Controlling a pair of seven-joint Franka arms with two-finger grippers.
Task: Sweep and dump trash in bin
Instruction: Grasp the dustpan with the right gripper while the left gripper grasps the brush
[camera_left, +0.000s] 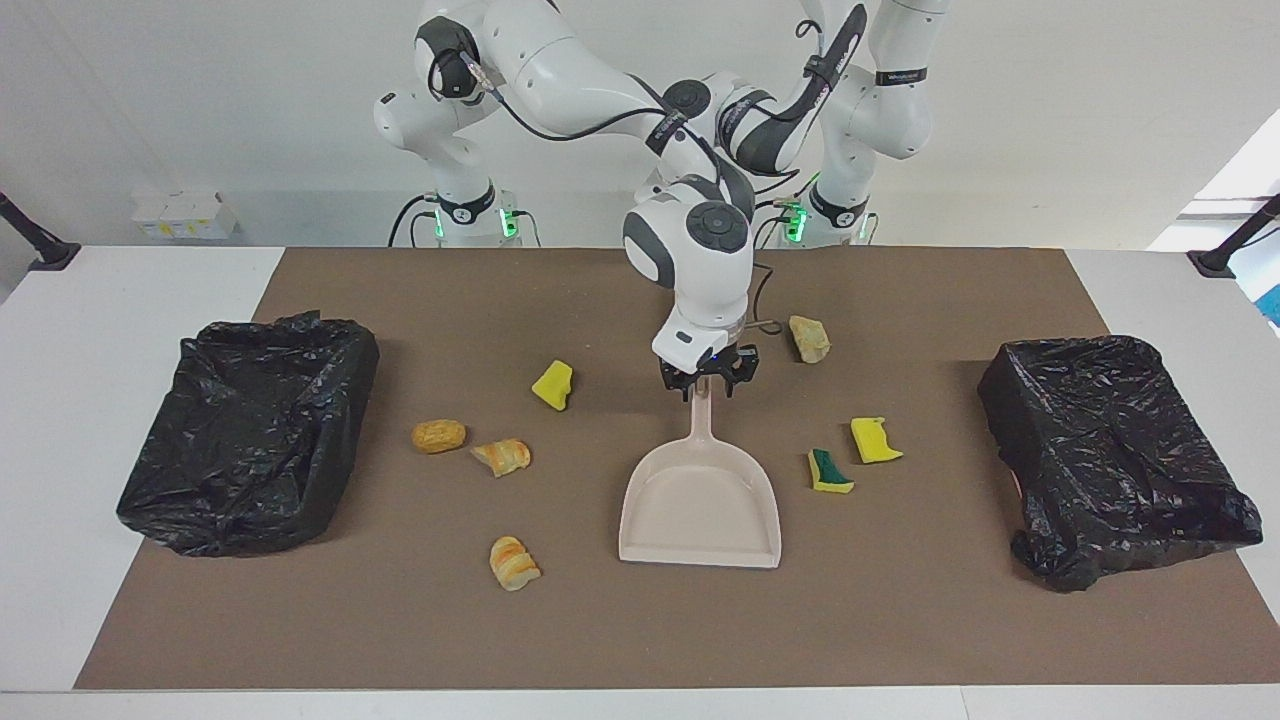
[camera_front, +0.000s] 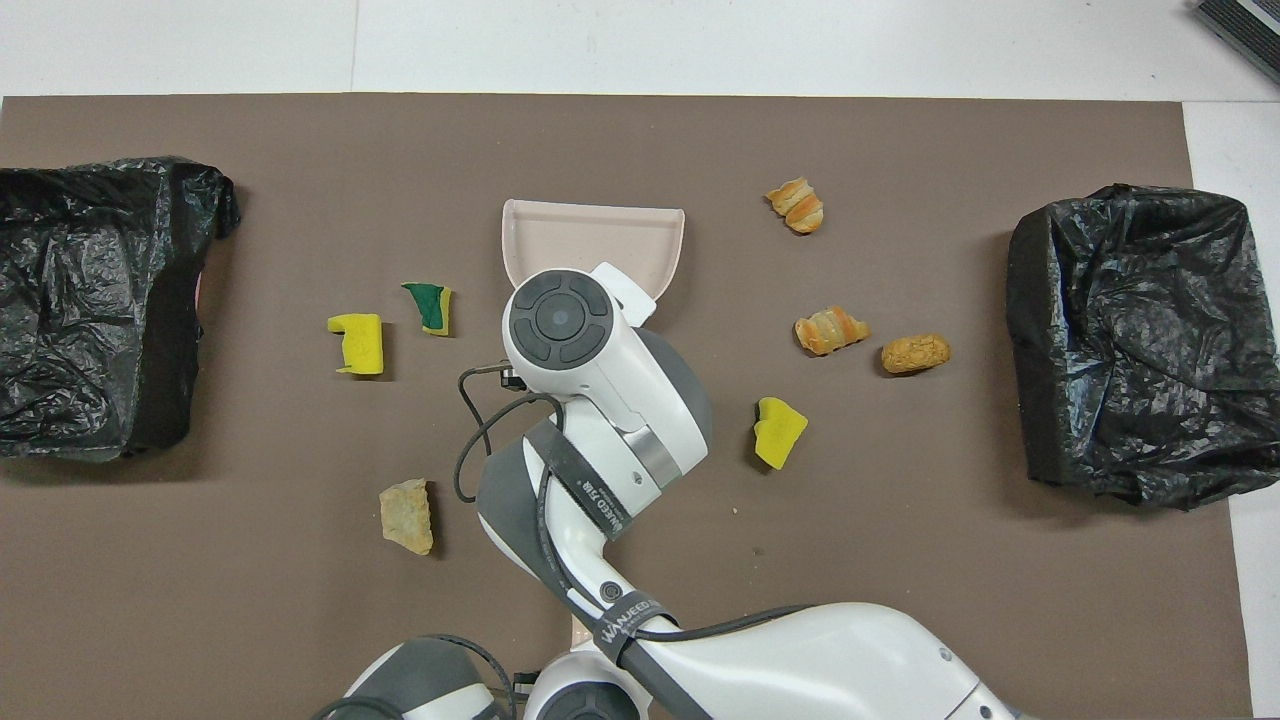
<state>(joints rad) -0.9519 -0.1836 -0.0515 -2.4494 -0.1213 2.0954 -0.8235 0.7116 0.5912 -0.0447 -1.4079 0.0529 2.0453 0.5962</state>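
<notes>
Brown mat (camera_left: 900, 620), trash (camera_left: 553, 385) beside right fingers (camera_left: 692, 389)

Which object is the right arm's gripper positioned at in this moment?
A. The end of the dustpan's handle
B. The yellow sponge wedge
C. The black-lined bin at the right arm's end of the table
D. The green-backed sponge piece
A. In the facing view the right gripper sits directly at the top end of the beige dustpan handle, while the yellow sponge wedge lies apart on the mat.
</notes>
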